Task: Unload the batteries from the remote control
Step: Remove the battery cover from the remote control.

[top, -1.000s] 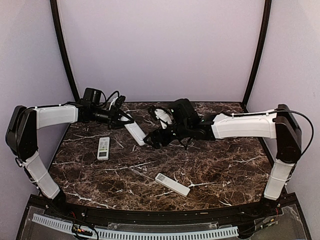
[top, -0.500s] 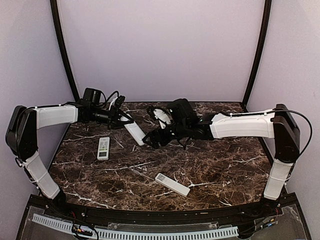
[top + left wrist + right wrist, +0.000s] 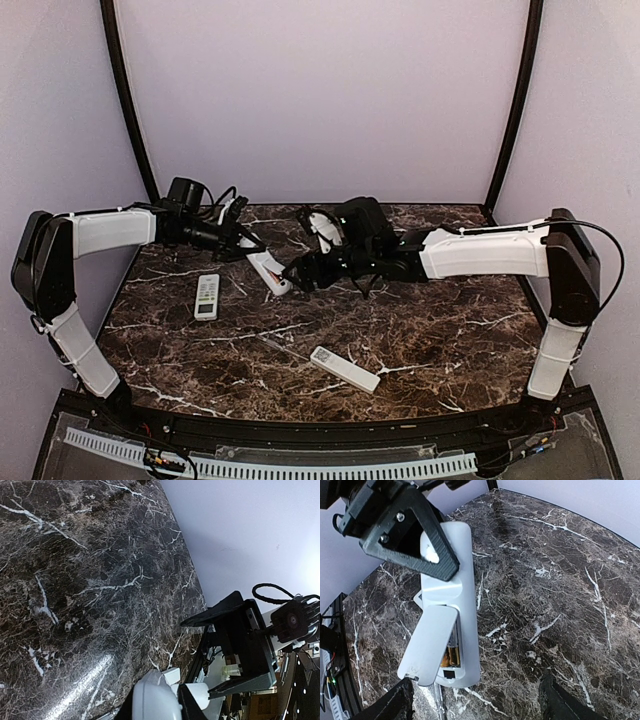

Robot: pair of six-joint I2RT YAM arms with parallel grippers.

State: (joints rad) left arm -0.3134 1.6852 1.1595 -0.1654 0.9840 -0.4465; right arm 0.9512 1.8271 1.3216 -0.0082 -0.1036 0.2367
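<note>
A white remote control (image 3: 462, 580) lies tilted over the marble. My left gripper (image 3: 243, 244) is shut on its far end, one black finger (image 3: 415, 535) crossing the top. The battery cover (image 3: 427, 645) is pushed askew, baring copper-orange batteries (image 3: 450, 652) in the compartment. The orange also shows from above on the remote control (image 3: 268, 270). My right gripper (image 3: 477, 705) hangs open just over the remote's near end, one fingertip on each side and nothing gripped between them. In the left wrist view the remote control (image 3: 152, 700) fills the bottom edge, between the fingers.
Two more white remotes lie on the marble table (image 3: 450, 330), one (image 3: 206, 296) at the left and one (image 3: 344, 368) near the front. The right arm's gripper (image 3: 240, 640) looms close in the left wrist view. A back wall borders the table.
My right gripper has stayed at the remote's near end. The battery cover has shifted aside, and orange now shows in the compartment. The left gripper has stayed put.
</note>
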